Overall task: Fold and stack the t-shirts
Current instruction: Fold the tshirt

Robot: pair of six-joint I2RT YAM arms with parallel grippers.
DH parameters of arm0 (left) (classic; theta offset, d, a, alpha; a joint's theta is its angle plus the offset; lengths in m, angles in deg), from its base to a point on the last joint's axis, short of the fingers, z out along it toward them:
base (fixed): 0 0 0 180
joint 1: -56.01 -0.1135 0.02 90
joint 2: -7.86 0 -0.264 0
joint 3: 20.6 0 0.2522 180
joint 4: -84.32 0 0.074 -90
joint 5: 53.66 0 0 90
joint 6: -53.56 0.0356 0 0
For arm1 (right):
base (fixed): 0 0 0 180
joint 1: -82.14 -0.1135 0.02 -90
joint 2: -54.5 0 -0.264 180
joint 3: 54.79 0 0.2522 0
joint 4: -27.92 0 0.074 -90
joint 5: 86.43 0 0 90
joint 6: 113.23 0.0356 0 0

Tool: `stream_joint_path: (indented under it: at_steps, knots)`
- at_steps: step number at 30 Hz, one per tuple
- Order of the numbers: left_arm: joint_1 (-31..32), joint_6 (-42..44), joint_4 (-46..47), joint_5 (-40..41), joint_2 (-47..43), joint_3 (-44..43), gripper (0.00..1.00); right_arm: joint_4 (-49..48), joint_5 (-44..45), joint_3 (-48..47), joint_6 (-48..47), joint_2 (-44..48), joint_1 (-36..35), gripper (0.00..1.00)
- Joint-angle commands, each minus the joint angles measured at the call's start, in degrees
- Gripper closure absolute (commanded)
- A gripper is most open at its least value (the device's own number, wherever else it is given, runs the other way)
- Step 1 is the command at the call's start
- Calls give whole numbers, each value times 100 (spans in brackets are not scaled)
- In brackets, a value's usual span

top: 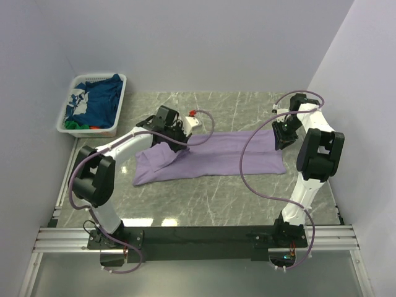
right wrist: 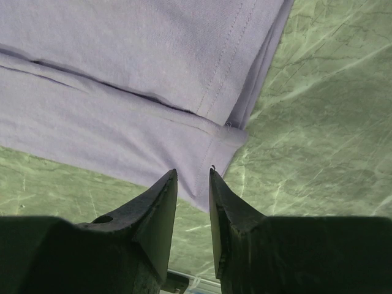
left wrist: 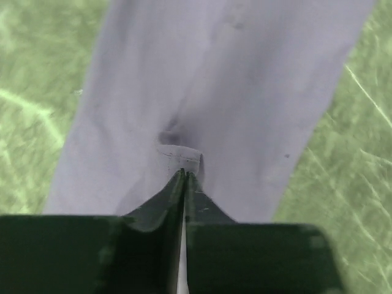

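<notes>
A lavender t-shirt [top: 223, 154] lies lengthwise across the marble table, folded into a long band. My left gripper [top: 175, 141] is over the shirt's left part. In the left wrist view it [left wrist: 185, 173] is shut, with a small pinch of the lavender cloth [left wrist: 181, 156] caught at its tips. My right gripper [top: 279, 139] is at the shirt's right end. In the right wrist view it [right wrist: 192, 173] stands open just above the hemmed corner [right wrist: 229, 131], with nothing between its fingers. A navy t-shirt [top: 99, 102] with white print fills the basket, with green [top: 74, 125] and red [top: 96, 127] cloth under it.
The white slatted basket [top: 99, 77] stands at the table's back left corner against the wall. Bare marble [top: 210, 198] lies between the shirt and the arms' bases. Purple cables [top: 247, 167] loop over the shirt from the right arm.
</notes>
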Motion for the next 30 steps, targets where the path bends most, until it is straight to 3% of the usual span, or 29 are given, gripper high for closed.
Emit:
stream_joint_path:
  at_steps: [1, 2, 3, 5, 8, 12, 17, 24, 30]
  knots:
    - [143, 331, -189, -367, 70, 272, 88, 10, -63, -35, -17, -33, -44, 65]
    - [152, 366, -250, -384, 106, 290, 71, 18, -81, -61, -17, -51, -44, 65]
    - [135, 358, -268, -419, 150, 299, 63, 27, -124, -79, 1, -60, -53, 65]
    - [39, 366, -364, -577, 142, 273, 52, 45, -177, -184, 27, -68, -88, 64]
    - [-269, 270, -435, -823, -165, 167, 46, 80, -248, -342, 62, -86, -219, 64]
    - [-910, -72, -663, -1201, -841, 210, 47, 45, -371, -544, 141, -156, -421, 64]
    - [-1428, -257, -840, -1026, -957, 579, 49, 1, -362, -870, 282, -507, -816, 65]
    - [-2053, -530, -962, -815, -141, 932, 53, 132, 147, -1142, 308, -1149, -1037, 66]
    - [-2291, -495, -1086, -69, 439, 835, 55, 264, 622, -836, 185, -1264, -1037, 67]
